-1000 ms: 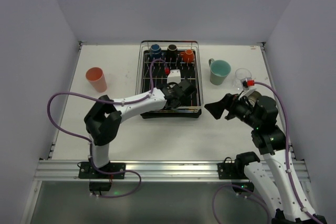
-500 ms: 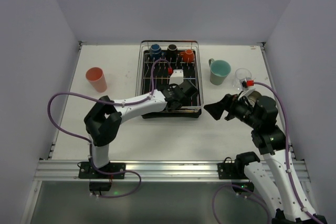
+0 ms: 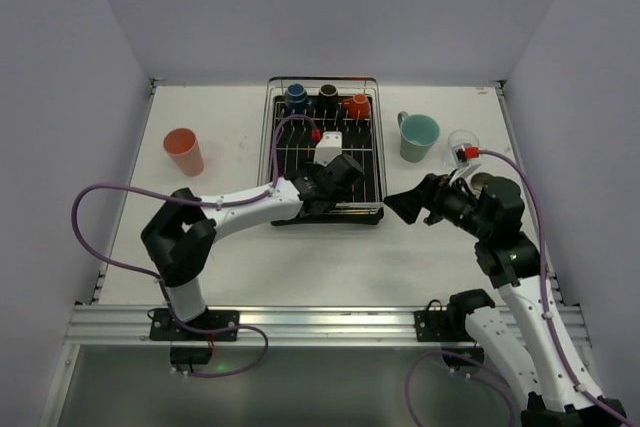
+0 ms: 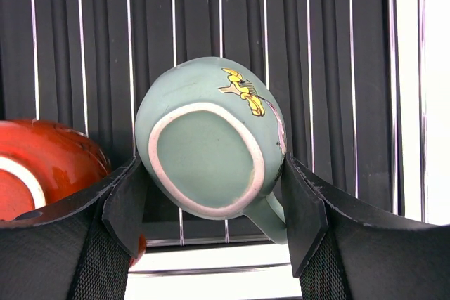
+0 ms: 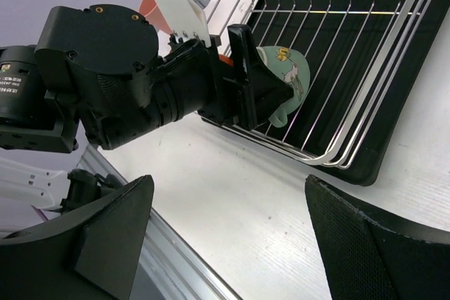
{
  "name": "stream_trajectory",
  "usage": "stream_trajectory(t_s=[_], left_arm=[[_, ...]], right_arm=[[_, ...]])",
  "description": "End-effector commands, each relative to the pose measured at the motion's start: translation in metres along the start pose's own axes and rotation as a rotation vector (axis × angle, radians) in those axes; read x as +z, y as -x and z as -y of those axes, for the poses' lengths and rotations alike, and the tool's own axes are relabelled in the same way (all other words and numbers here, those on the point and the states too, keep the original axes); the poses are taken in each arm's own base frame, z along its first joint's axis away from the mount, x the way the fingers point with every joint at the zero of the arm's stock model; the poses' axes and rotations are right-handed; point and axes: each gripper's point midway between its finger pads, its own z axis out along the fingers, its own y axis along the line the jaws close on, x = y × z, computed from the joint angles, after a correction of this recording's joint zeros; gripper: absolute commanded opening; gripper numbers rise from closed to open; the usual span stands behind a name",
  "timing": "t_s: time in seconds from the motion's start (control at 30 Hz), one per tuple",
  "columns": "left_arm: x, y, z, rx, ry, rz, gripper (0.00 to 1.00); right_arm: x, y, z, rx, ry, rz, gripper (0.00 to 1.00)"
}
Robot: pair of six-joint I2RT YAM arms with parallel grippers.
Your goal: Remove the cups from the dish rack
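Upside down over the dish rack [image 4: 337, 68] is a pale teal handled cup [image 4: 211, 152] with a gold mark. My left gripper [image 4: 214, 201] is shut on it, one finger [image 4: 126, 205] pressed to each side. Beside it on the left lies a red cup [image 4: 42, 166]. From above, the left gripper [image 3: 335, 179] covers that cup near the front of the dish rack [image 3: 372, 169]. Blue [image 3: 296, 99], black [image 3: 328, 97] and orange [image 3: 358, 105] cups stand along the back row. My right gripper [image 3: 408, 207] hangs open over the table, right of the rack, holding nothing. It looks across at the held cup [image 5: 288, 79].
On the table left of the rack a salmon-pink cup [image 3: 184, 151] stands upright. To the right of the rack are a teal mug [image 3: 418, 137] and a clear cup [image 3: 462, 144]. The left arm's purple cable loops over the rack.
My left gripper has closed on the teal cup, and that arm's elbow has swung to the left. The right gripper has edged slightly toward the rack and stays open.
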Motion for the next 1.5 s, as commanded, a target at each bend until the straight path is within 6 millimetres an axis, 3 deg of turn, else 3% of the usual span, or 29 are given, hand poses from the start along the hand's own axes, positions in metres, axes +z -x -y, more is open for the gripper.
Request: stream_trajectory(t_s=[0.0,0.1,0.17,0.27,0.57,0.77,0.97,1.1,1.27,1.47], left_arm=[[-0.009,0.044,0.001,-0.081,-0.015,0.14,0.11],[-0.015,0.048,0.0,-0.093,-0.025,0.152,0.11],[-0.024,0.057,0.0,-0.113,-0.056,0.174,0.1],[-0.04,0.074,0.006,-0.158,-0.132,0.227,0.1],[-0.096,0.115,0.015,-0.238,-0.357,0.343,0.1],[-0.154,0.138,0.02,-0.321,-0.636,0.456,0.09],[-0.186,0.133,0.026,-0.321,-0.828,0.487,0.09],[-0.204,0.134,0.03,-0.316,-0.924,0.511,0.09],[-0.215,0.131,0.039,-0.285,-1.006,0.508,0.09],[-0.219,0.126,0.044,-0.271,-1.05,0.489,0.09]], right_arm=[[0.004,0.011,-0.011,0.001,0.046,0.026,0.91],[0.012,0.008,-0.007,0.018,0.049,0.014,0.91],[0.02,0.001,-0.003,0.058,0.052,-0.005,0.9],[0.027,0.007,-0.009,0.093,0.096,0.025,0.9],[0.045,0.044,-0.029,0.162,0.187,0.112,0.85],[0.054,0.065,-0.045,0.273,0.271,0.141,0.83],[0.062,0.071,-0.064,0.34,0.366,0.111,0.8],[0.07,0.065,-0.084,0.376,0.435,0.056,0.79],[0.069,0.065,-0.105,0.382,0.546,0.038,0.73],[0.068,0.074,-0.108,0.405,0.588,0.099,0.6]])
